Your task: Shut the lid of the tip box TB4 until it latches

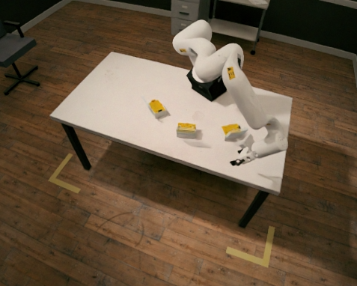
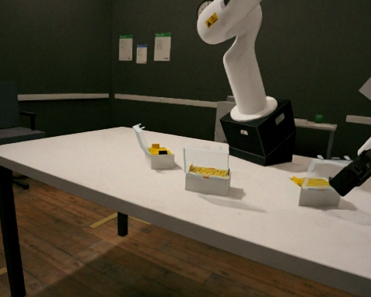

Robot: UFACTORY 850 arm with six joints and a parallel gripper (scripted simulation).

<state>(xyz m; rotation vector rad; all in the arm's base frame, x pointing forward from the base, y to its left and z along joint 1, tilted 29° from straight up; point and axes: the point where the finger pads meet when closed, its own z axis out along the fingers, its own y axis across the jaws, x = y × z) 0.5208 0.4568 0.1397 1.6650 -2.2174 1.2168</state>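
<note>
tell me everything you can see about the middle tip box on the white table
The middle tip box is a small pale grey rectangular box, plastic by its look, holding a yellow insert of tips. Its clear, see-through lid stands open, roughly upright, hinged along the rear edge. A small reddish mark sits on the front rim; any label is too small to read. The box stands flat on the white table, between two similar open boxes, touching neither. The open black gripper is well away from it.
</note>
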